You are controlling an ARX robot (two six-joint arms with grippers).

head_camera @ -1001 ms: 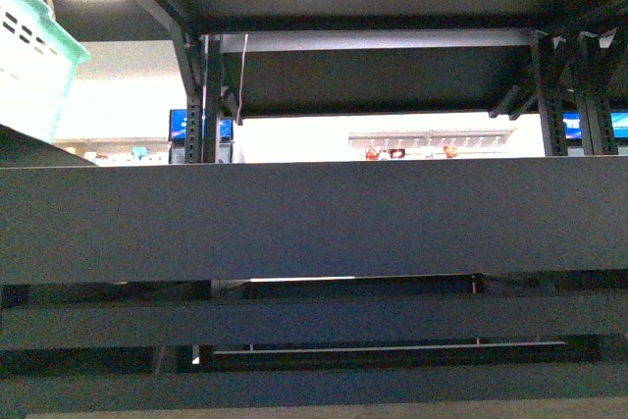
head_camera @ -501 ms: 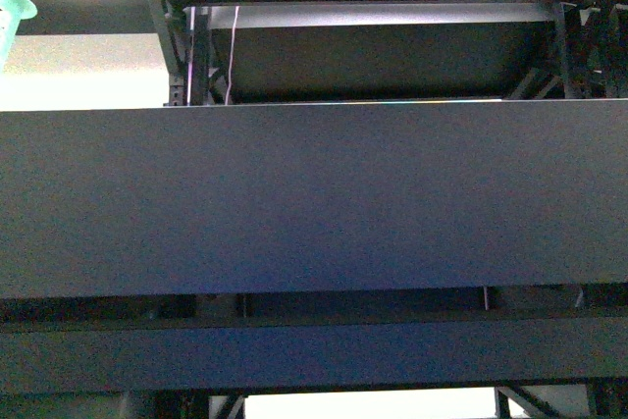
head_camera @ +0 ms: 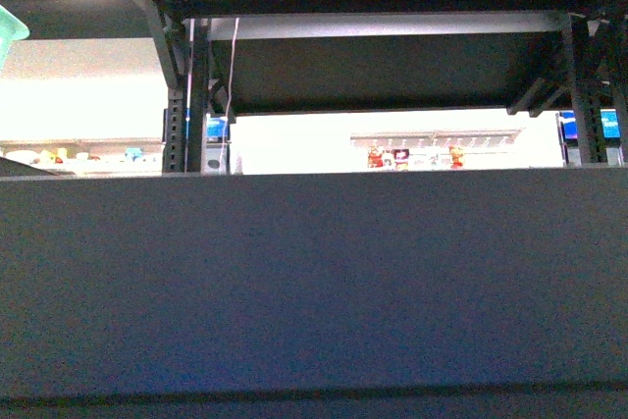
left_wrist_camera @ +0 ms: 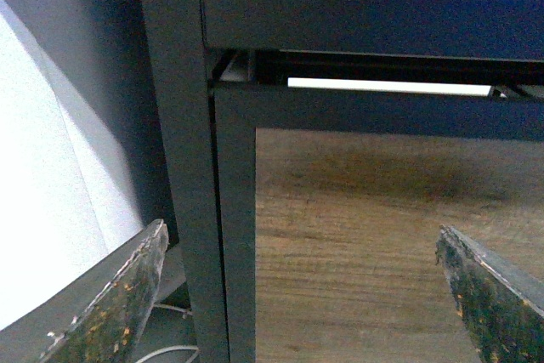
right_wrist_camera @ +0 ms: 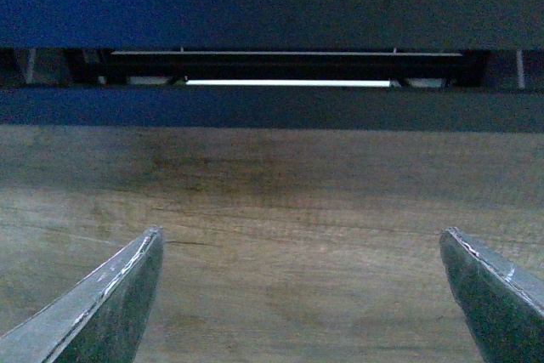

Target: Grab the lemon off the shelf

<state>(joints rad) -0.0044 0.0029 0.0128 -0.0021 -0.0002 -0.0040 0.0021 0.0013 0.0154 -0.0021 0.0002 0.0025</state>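
Across the foreground, shelf (head_camera: 314,282) lip; perforated upright (head_camera: 175,134) behind, at left.

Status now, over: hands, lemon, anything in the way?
Left hand open, empty. Right hand open, empty. Lemon not in view. Shelf lip blocks front view.

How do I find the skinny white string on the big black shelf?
Start with the black shelf filling the front view. Look up to its left holey post; just right of it a white string hangs from the top beam. It's pale and skinny, while everything round it is dark, thick metal.
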